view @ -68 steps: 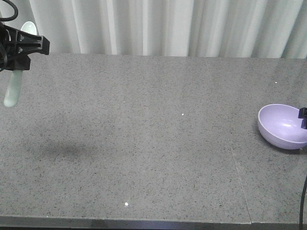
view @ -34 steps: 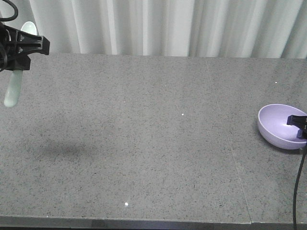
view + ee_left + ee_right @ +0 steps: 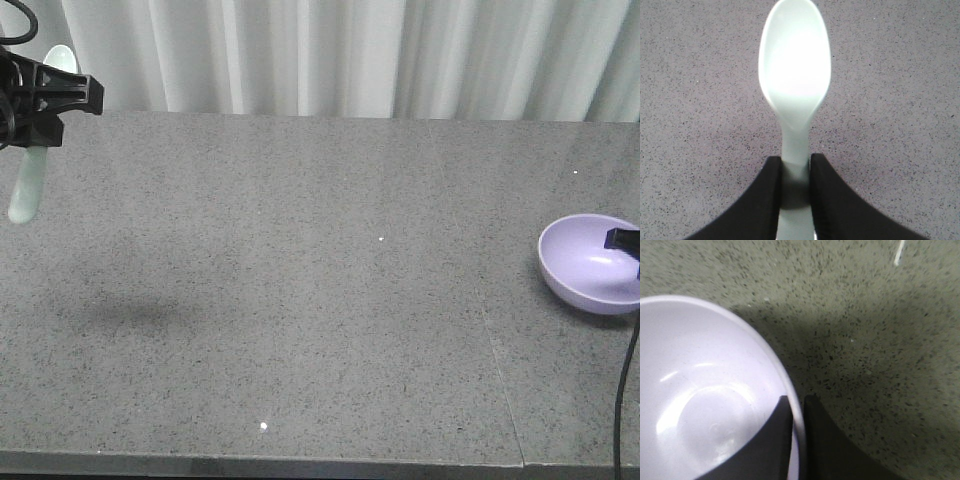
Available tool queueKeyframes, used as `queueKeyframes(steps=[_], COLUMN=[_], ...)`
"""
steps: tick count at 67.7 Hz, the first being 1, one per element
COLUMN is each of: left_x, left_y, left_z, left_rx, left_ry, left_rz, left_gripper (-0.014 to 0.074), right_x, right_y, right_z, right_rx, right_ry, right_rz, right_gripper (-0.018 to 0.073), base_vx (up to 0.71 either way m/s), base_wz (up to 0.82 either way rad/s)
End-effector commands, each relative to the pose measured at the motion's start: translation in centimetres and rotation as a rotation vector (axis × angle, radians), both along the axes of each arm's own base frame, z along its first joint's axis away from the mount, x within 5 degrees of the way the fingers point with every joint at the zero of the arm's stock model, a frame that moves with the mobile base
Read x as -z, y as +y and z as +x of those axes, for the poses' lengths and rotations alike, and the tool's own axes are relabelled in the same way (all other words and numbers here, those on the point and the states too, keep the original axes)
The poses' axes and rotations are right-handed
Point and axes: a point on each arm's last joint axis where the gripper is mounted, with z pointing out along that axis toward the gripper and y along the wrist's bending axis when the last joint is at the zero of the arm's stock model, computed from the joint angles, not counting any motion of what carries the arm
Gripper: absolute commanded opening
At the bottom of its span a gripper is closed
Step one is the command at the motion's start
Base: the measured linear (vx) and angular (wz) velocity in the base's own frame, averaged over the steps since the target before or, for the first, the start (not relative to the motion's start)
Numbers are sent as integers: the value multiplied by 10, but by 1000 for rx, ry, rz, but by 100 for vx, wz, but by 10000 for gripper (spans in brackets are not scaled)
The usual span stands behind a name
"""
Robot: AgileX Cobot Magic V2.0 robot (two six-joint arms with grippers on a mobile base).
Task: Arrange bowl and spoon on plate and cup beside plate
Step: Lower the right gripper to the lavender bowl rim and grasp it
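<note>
High over the table's far left, my left gripper (image 3: 45, 105) is shut on the pale green spoon (image 3: 25, 190). The wrist view shows the spoon (image 3: 795, 65) head forward, its handle pinched in the left gripper (image 3: 795, 162). At the right edge the lavender bowl (image 3: 585, 265) sits just above or on the table. My right gripper (image 3: 625, 240) is shut on its rim. In the right wrist view one finger is inside the bowl (image 3: 705, 405) and one outside, with the right gripper (image 3: 798, 402) clamping the thin wall. The plate and the cup are out of view.
A grey speckled stone table (image 3: 300, 280) fills the view, with a seam (image 3: 500, 370) running to its front edge on the right. White curtains (image 3: 350, 55) hang behind the back edge. The left arm's shadow (image 3: 130, 315) lies on the left.
The right gripper has come down and closed on the bowl's rim. The left gripper with the spoon has not moved.
</note>
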Motion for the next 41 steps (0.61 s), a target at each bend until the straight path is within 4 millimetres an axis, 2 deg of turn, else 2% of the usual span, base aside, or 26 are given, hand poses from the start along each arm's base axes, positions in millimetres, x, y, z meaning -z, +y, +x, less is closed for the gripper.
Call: queueKeyframes(steps=[1,13,23,33,41], left_x=[-18,-18,-18,-18,-18], left_y=[3,3,3,3,3], left_z=[-7,-7,-7,-7,-7], left_rx=[1,1,1,1,1], left_ry=[-93,-93,-93,-93,-93], left_rz=[-19,-19,-19,-19,-19], left_gripper=[-6,-6,-6,-6,-6], right_x=[-47,-96,-132,-157,-168], right_y=[2,15,31,44,51], right_z=[-10,-46,-88,-124,-146], right_rx=[-2,-31,-72,-84,-91], right_ry=[-151,-243,-299,-364,-401], right_rz=[-60,-100,-136,-159,-175], right_gripper=[-7,-6,-6,-6,-6], base_vx=[0,0,0,0,0], base_wz=[0,0,0,0,0])
